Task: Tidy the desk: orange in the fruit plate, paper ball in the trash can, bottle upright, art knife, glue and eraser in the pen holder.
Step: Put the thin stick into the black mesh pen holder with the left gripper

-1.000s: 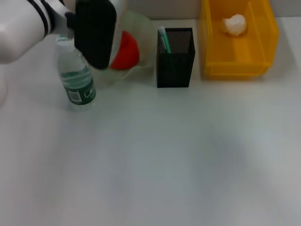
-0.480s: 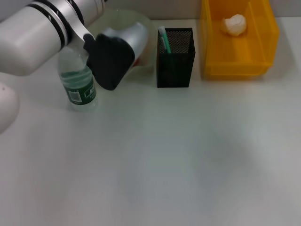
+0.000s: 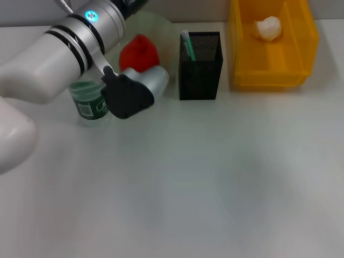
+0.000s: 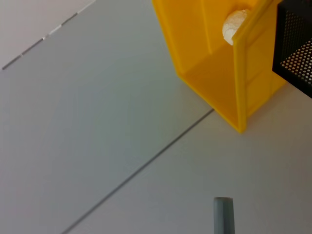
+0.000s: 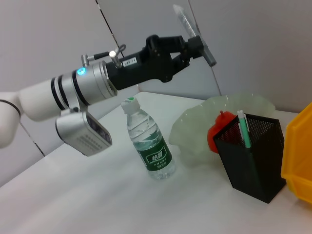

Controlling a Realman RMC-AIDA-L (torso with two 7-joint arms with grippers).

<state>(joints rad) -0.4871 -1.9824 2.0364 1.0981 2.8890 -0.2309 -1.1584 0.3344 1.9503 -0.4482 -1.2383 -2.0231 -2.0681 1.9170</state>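
The clear plastic water bottle with the dark green label stands upright on the white bench, and the left arm hangs so close beside it (jaws' spread: slightly open) that a careless sideways swing could topple it.

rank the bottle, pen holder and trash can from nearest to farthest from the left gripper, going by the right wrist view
From the left gripper, raised above the desk:
1. bottle, upright below the arm
2. pen holder, beside the fruit plate
3. trash can, at the far edge
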